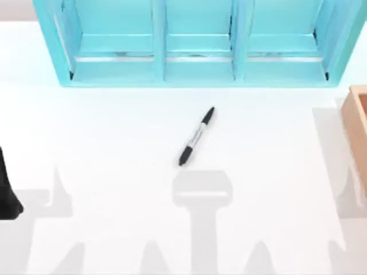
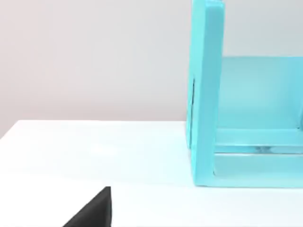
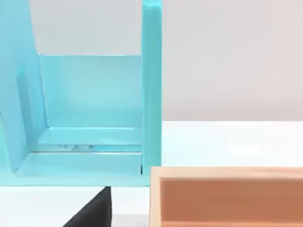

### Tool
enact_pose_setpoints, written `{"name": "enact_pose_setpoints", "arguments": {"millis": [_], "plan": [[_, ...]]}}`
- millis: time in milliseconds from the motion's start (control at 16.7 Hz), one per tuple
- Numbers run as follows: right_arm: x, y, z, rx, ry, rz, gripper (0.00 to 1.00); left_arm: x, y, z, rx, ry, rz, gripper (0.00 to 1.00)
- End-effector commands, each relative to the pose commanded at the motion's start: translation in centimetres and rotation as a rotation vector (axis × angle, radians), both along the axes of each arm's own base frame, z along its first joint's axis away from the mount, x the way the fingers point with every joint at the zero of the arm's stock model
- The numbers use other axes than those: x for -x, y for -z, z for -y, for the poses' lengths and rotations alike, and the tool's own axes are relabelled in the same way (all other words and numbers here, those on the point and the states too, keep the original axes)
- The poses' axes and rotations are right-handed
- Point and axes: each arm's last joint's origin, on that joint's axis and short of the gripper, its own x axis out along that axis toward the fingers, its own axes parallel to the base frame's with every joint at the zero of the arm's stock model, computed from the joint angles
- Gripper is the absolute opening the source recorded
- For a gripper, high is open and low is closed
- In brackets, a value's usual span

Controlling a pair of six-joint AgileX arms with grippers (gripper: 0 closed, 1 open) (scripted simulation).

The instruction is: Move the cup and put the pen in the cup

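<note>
"While both arms sat parked, where was the pen (image 1: pixel 196 137)?"

"Flat on the white worktop (image 1: pixel 114 143) near its centre, cap toward one o'clock, just short of the blue shelf unit (image 1: pixel 195 43) at twelve."

"And the grippers?"

"I couldn't tell their state. Nothing was begun, I judged: finding and shifting the cup came first, with a wooden box (image 1: pixel 356 123) at three."

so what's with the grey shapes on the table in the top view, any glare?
Top view: soft grey shadows fall on the table, one blocky patch just below the pen, others at both sides; no hard glare. Left wrist view: even light, the blue shelf looks flat. Right wrist view: the wooden box is evenly lit.
</note>
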Motion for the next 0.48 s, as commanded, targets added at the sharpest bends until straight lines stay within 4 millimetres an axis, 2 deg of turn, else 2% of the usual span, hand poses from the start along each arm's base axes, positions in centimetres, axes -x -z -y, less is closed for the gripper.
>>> {"name": "enact_pose_setpoints", "arguments": {"millis": [240,480], "plan": [[-0.1,-0.2,0.1,0.007,0.008,-0.034,1.0,0.0,0.0,0.0,0.0,0.0,0.0,1.0],[-0.5,-2.1,0.5,0.039,0.041,-0.221,1.0,0.0,0.0,0.0,0.0,0.0,0.0,1.0]]}}
